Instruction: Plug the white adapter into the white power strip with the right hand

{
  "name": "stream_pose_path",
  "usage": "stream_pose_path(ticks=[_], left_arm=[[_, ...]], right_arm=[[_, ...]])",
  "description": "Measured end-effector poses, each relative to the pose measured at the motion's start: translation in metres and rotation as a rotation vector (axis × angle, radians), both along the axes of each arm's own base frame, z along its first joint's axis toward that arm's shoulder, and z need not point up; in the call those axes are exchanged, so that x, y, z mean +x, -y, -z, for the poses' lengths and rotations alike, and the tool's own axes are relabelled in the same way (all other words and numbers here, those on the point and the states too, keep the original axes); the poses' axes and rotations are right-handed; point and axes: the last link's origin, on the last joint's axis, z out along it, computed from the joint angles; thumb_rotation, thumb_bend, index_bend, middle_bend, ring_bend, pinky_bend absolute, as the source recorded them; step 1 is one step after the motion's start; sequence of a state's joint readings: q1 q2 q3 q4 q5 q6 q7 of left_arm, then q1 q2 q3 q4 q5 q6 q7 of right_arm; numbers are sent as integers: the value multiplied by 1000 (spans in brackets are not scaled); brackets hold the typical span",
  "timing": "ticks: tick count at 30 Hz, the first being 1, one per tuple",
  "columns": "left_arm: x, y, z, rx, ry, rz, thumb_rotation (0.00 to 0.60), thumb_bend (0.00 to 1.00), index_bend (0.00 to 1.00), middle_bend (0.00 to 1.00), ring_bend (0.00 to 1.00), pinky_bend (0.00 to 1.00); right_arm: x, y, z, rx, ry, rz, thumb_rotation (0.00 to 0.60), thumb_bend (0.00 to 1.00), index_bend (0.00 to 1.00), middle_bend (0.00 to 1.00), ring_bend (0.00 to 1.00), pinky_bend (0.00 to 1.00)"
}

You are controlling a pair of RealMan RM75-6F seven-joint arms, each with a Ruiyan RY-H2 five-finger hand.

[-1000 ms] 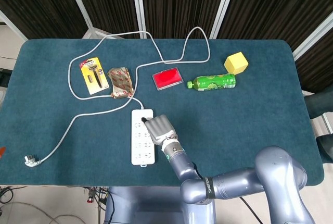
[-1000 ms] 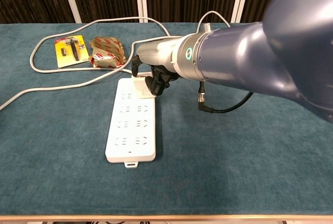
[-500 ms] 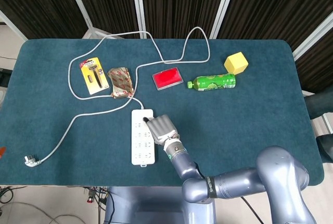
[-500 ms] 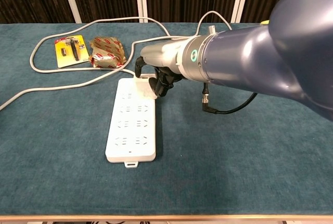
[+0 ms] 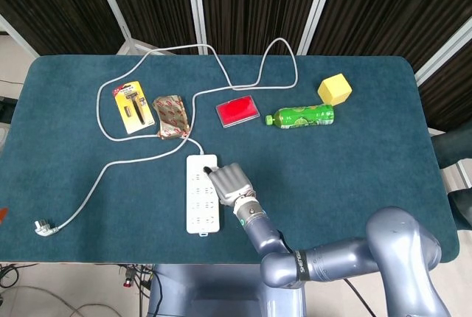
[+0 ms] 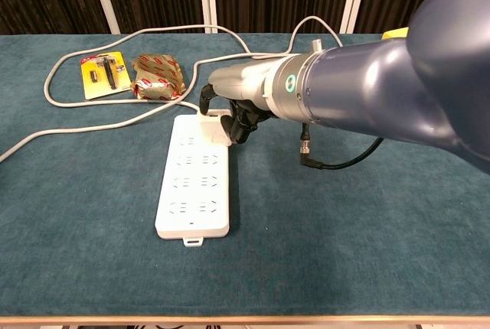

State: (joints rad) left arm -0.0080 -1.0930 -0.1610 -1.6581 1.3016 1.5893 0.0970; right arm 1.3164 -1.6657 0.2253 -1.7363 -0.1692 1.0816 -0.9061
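Slightly lower than a second ago, my right hand [image 5: 231, 182] grips the white adapter [image 6: 213, 122] over the far end of the white power strip [image 5: 201, 205], fingers [image 6: 239, 120] curled around it to press its pins into a socket.

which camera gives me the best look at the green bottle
The head view. The green bottle lies on its side there in full, between the red case and the yellow block. The chest view shows nothing of it; the right arm fills that side.
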Motion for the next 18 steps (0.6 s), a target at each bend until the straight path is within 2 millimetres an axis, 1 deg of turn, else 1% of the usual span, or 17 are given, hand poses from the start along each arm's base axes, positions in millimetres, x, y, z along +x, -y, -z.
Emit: stream_pose_path(ticks=[4, 7, 9, 10, 12, 13, 14, 15, 17, 18], left_arm=[[0, 0, 0, 1, -1, 0, 600, 99, 198, 0, 0, 0], [0, 0, 0, 2, -3, -2, 600, 100, 198, 0, 0, 0], [0, 0, 0, 3, -2, -3, 600, 100, 198, 0, 0, 0], [0, 0, 0, 3, -2, -3, 600, 100, 198, 0, 0, 0], [0, 0, 0, 4, -4, -4, 600, 100, 198, 0, 0, 0], [0, 0, 0, 5, -6, -5, 600, 100, 198, 0, 0, 0], [0, 0, 0, 5, -6, -6, 600, 100, 198, 0, 0, 0], [0, 0, 0, 6, -6, -6, 600, 100, 198, 0, 0, 0], [0, 0, 0, 9, -5, -5, 600, 100, 198, 0, 0, 0], [0, 0, 0, 11, -6, -4, 600, 100, 198, 0, 0, 0]], right_arm=[[3, 2, -2, -12, 21, 2, 600, 820, 641, 887, 897, 846], [11, 6, -11, -35, 73, 3, 600, 821, 628, 887, 897, 846], [17, 8, -18, -51, 110, 8, 600, 820, 601, 886, 897, 846], [19, 9, -21, -57, 127, 11, 600, 820, 566, 882, 895, 846], [26, 12, -31, -73, 173, 19, 600, 820, 465, 821, 862, 844], [29, 14, -36, -80, 194, 21, 600, 801, 387, 737, 810, 827], [34, 18, -44, -94, 222, 21, 600, 757, 307, 623, 730, 785], [38, 21, -52, -109, 246, 20, 600, 713, 259, 539, 664, 744], [44, 27, -74, -144, 302, 22, 600, 545, 143, 303, 453, 593], [44, 30, -84, -158, 319, 23, 600, 500, 115, 244, 393, 544]])
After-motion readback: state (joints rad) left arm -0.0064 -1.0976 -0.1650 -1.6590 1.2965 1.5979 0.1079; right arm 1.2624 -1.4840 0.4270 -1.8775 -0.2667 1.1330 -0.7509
